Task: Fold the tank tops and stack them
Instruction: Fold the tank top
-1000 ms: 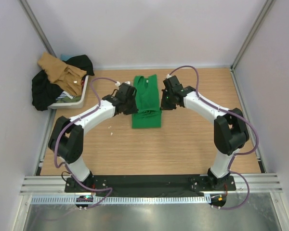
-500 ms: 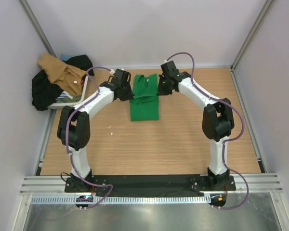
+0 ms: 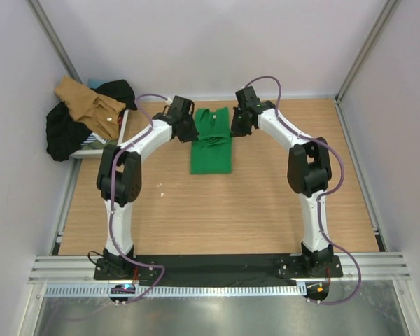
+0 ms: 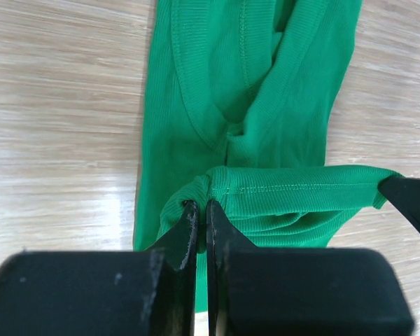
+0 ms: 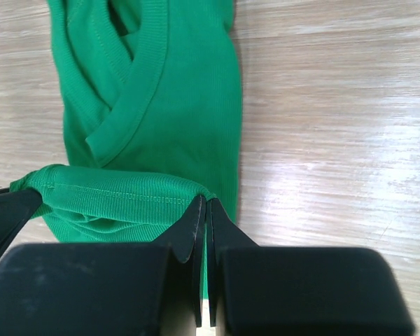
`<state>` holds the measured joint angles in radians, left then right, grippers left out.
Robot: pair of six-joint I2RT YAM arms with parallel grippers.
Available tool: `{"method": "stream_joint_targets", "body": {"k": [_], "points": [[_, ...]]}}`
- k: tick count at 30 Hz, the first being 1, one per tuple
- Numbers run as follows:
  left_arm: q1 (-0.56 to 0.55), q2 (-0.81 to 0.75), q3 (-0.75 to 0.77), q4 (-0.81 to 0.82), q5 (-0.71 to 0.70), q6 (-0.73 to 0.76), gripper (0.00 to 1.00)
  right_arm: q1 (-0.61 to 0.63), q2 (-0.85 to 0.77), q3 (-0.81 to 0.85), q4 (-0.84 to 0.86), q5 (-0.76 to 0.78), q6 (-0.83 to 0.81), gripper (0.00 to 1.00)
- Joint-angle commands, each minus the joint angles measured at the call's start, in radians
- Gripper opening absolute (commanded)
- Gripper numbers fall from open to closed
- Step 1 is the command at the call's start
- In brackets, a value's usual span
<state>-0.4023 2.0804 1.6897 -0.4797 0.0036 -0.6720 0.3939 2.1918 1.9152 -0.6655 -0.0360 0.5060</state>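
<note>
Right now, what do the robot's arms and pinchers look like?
The left arm and right arm are white tubes with chunky black joints. A thin purple cable loops along each. The left tool and right tool are black, each with two fingers tapering to points.

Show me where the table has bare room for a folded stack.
Free: the wide table stretch between the green tank top and the arm bases, plus the strip right of the right arm. Crowded: far middle, where left gripper and right gripper pinch that top, and the far-left clothes pile.

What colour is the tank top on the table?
The tank top is bright green; left wrist view.
</note>
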Motion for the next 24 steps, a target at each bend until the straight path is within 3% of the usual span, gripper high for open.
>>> {"method": "stream_joint_targets", "body": {"k": [1, 7, 8, 9, 10, 11, 13, 17, 20, 24], "points": [[0.02, 0.033, 0.07, 0.009, 0.022, 0.02, 0.0, -0.015, 0.019, 0.073, 0.004, -0.005, 0.0, 0.01], [0.045, 0.107, 0.116, 0.045, 0.048, 0.003, 0.01, -0.036, 0.097, 0.148, 0.061, -0.021, 0.023, 0.03], [0.049, 0.116, 0.123, 0.062, 0.055, 0.0, 0.05, -0.044, 0.13, 0.168, 0.061, -0.019, 0.034, 0.04], [0.059, 0.125, 0.133, 0.072, 0.062, -0.001, 0.11, -0.047, 0.144, 0.206, 0.061, -0.027, 0.04, 0.06], [0.063, 0.139, 0.157, 0.072, 0.076, 0.003, 0.21, -0.053, 0.155, 0.217, 0.07, -0.039, 0.045, 0.17], [0.066, 0.153, 0.169, 0.073, 0.078, 0.008, 0.45, -0.053, 0.158, 0.222, 0.084, -0.048, 0.051, 0.31], [0.072, 0.149, 0.186, 0.073, 0.085, 0.023, 0.67, -0.055, 0.142, 0.212, 0.112, -0.027, 0.054, 0.5], [0.072, 0.054, 0.131, 0.104, 0.059, 0.061, 0.92, -0.055, 0.03, 0.101, 0.181, -0.007, 0.042, 0.6], [0.072, -0.046, 0.058, 0.118, 0.061, 0.074, 0.96, -0.053, -0.087, -0.056, 0.266, -0.013, 0.029, 0.59], [0.069, -0.192, -0.137, 0.187, 0.117, 0.055, 0.93, -0.055, -0.188, -0.275, 0.365, -0.106, 0.025, 0.55]]}}
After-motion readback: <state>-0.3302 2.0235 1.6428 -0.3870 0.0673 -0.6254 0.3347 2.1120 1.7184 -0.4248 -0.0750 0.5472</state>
